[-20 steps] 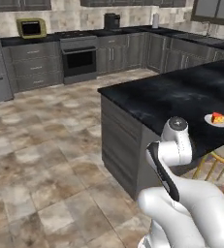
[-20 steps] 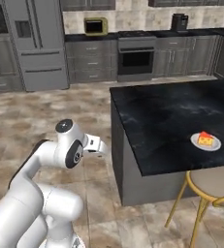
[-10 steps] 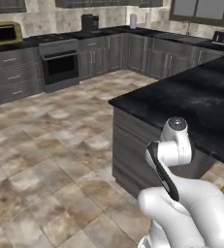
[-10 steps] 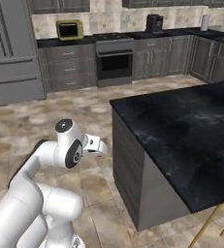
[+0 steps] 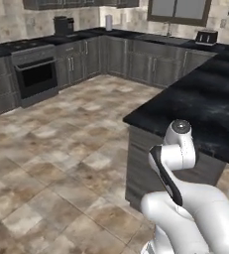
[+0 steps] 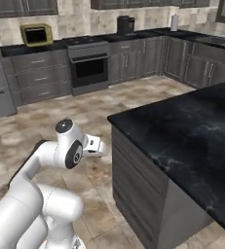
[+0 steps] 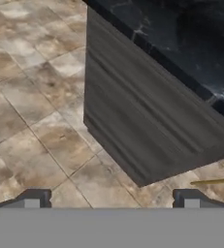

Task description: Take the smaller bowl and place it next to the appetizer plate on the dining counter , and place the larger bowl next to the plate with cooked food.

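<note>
The dining counter (image 5: pixel 205 104) is a black marble slab with white veins on a dark grey base, and its near corner lies just ahead of my arm. In the right base view the counter (image 6: pixel 192 126) takes up the right side, and my gripper (image 6: pixel 98 146) hangs level with its edge, a little to its left. In the hand view my gripper (image 7: pixel 111 198) is open with nothing between its fingers, looking down at the counter (image 7: pixel 181 29) corner and the tiled floor beside it. Both bowls and both plates are out of view.
Grey cabinets with black worktops line the far walls, with an oven (image 6: pixel 89 70), a yellow microwave (image 6: pixel 36 34), a coffee machine (image 5: pixel 62 25) and a toaster (image 5: pixel 206 36). Open tiled floor (image 5: pixel 61 149) lies left of the counter. A gold stool leg (image 7: pixel 213 181) shows by its base.
The whole picture has swung, so the camera has moved: the counter slid right and the plate with the red wedge left the frame. The arm's pose and the open gripper are unchanged.
</note>
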{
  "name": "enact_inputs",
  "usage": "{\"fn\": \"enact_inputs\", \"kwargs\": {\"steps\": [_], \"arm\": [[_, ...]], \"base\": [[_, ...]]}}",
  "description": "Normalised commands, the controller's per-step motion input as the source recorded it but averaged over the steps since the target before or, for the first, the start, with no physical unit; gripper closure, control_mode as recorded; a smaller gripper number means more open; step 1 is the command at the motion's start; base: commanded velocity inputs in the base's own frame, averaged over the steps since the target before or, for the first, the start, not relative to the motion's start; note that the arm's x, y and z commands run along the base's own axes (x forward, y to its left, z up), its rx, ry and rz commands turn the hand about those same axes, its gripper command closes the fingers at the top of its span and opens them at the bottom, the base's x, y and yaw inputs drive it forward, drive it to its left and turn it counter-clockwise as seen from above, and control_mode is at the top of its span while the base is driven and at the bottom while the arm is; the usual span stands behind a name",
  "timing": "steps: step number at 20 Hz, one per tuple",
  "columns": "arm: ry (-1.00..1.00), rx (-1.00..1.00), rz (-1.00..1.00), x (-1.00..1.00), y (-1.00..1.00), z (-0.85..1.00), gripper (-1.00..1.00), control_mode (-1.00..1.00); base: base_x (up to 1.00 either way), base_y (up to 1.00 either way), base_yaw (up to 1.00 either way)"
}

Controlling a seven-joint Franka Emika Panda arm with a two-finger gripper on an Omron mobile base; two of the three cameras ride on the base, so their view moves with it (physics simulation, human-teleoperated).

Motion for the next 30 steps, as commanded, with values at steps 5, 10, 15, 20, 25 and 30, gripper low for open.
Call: {"fn": "enact_inputs", "kwargs": {"steps": [5, 10, 15, 20, 25, 30], "arm": [[0.00, 0.00, 0.00, 0.00, 0.00, 0.00, -1.00, 1.00], [0.00, 0.00, 0.00, 0.00, 0.00, 0.00, -1.00, 1.00], [0.00, 0.00, 0.00, 0.00, 0.00, 0.00, -1.00, 1.00], [0.00, 0.00, 0.00, 0.00, 0.00, 0.00, -1.00, 1.00], [0.00, 0.00, 0.00, 0.00, 0.00, 0.00, -1.00, 1.00], [0.00, 0.00, 0.00, 0.00, 0.00, 0.00, -1.00, 1.00]], "base": [[0.89, 1.00, -0.43], [0.89, 1.00, -0.50], [0.83, 1.00, -0.49], [0.77, 1.00, -0.46], [0.70, 1.00, -0.35], [0.85, 1.00, -0.01]]}}
